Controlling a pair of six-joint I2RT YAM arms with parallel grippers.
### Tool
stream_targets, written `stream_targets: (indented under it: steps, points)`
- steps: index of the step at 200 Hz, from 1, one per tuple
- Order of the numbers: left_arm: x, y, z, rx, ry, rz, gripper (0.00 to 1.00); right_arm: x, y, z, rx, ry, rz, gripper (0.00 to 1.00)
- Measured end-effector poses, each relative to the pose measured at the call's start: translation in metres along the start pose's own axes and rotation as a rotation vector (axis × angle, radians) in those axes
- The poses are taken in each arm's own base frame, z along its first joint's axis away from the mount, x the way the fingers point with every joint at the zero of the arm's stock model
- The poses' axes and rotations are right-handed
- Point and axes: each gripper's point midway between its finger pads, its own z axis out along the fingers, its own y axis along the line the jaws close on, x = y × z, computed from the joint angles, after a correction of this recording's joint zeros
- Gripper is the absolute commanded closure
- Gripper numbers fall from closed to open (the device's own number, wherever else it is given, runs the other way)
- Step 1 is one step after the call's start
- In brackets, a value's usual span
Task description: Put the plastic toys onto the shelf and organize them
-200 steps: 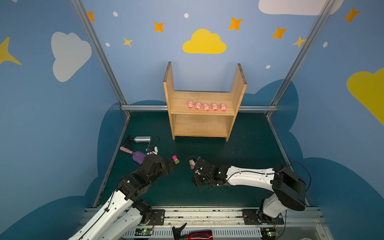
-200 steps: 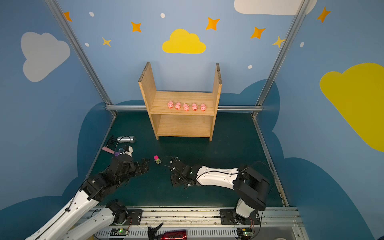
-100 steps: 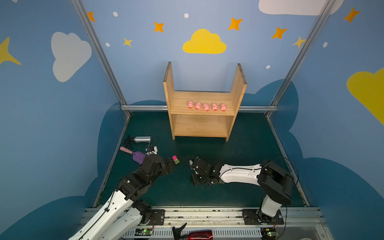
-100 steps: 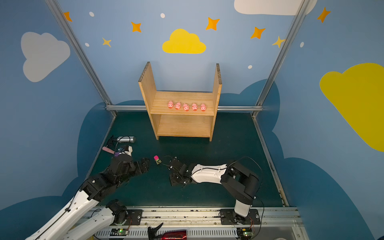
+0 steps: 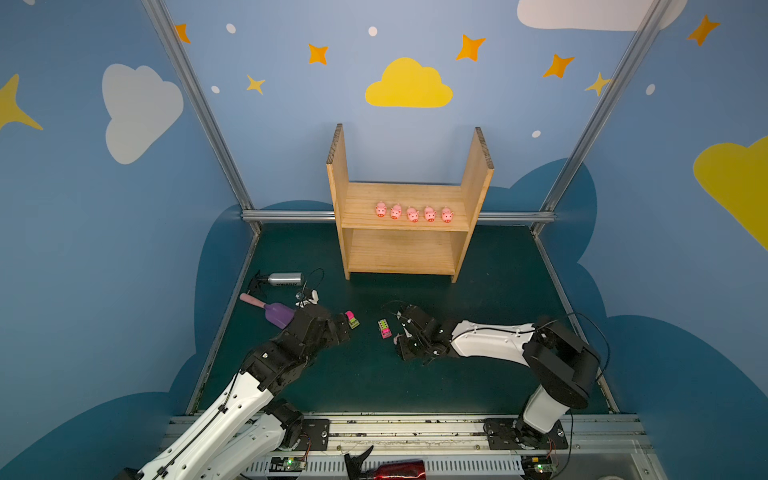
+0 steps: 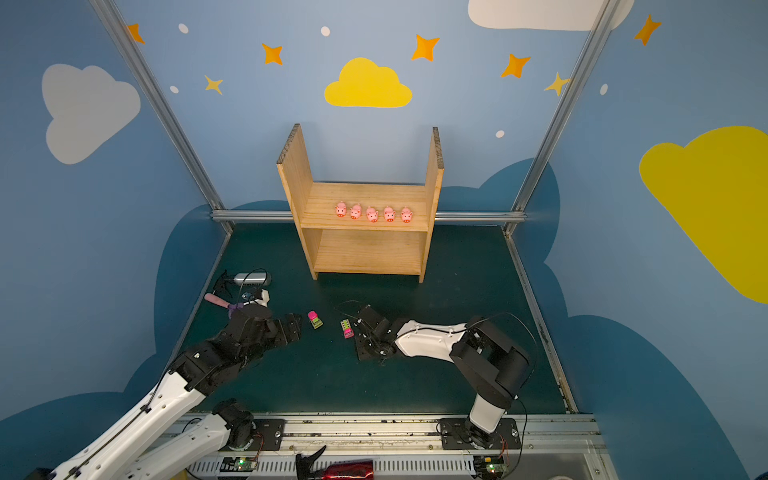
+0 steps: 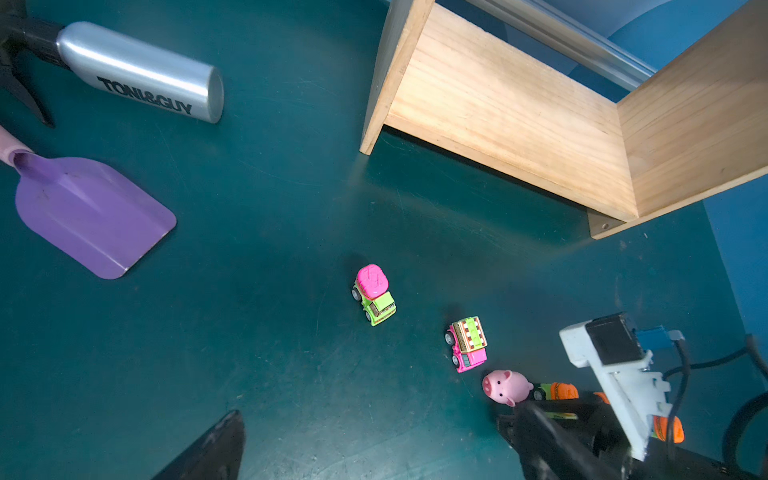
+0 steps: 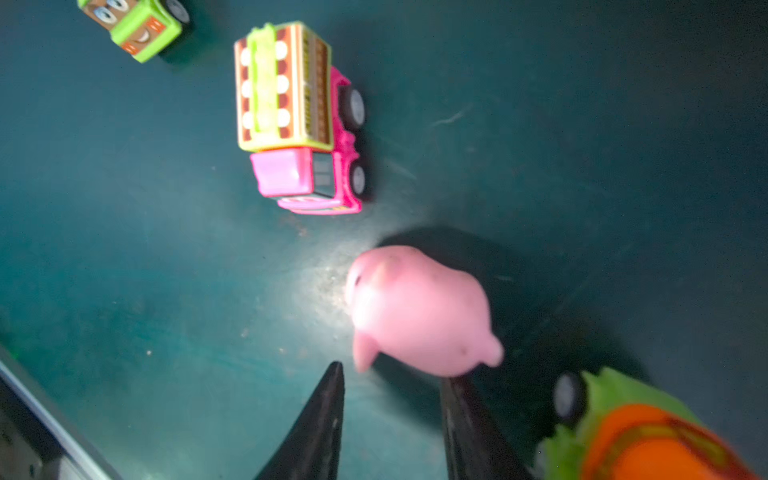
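The wooden shelf (image 5: 399, 253) (image 6: 365, 253) (image 7: 519, 108) stands at the back, with several pink pigs (image 5: 412, 214) (image 6: 372, 214) in a row on its upper board. On the mat lie a green truck with a pink top (image 5: 352, 320) (image 6: 315, 319) (image 7: 374, 296) and a pink truck with a striped load (image 5: 384, 328) (image 6: 346, 328) (image 7: 467, 344) (image 8: 297, 120). A loose pig (image 7: 507, 386) (image 8: 419, 311) lies just past my right gripper (image 8: 394, 373) (image 5: 398, 330), which is open and empty. An orange-and-green vehicle (image 8: 640, 432) (image 7: 557, 391) sits beside it. My left gripper (image 7: 380, 415) (image 5: 340, 328) is wide open beside the green truck.
A silver bottle (image 5: 284, 278) (image 7: 137, 79) and a purple scoop with a pink handle (image 5: 276, 313) (image 7: 91, 212) lie at the left of the mat. Metal frame posts and painted walls close in the mat.
The right arm's elbow has folded in towards the middle while its gripper stayed by the vehicles. The left arm has moved only slightly.
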Motion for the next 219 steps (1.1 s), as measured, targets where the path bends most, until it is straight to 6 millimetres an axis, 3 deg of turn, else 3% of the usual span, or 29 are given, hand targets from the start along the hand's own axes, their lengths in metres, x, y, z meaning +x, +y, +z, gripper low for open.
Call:
stream_targets:
  steps: [64, 127, 219]
  points:
    - [0.000, 0.000, 0.003, -0.007, 0.004, 0.004, 0.00, -0.011, -0.017, -0.002, 0.013, -0.007, 0.010, 0.47]
    - [-0.001, 0.000, 0.002, -0.006, -0.004, 0.000, 0.00, -0.022, -0.009, -0.006, 0.000, -0.019, -0.011, 0.57]
    - [-0.005, 0.000, -0.004, 0.014, -0.023, -0.009, 0.00, -0.023, -0.011, -0.008, 0.021, -0.014, -0.029, 0.45]
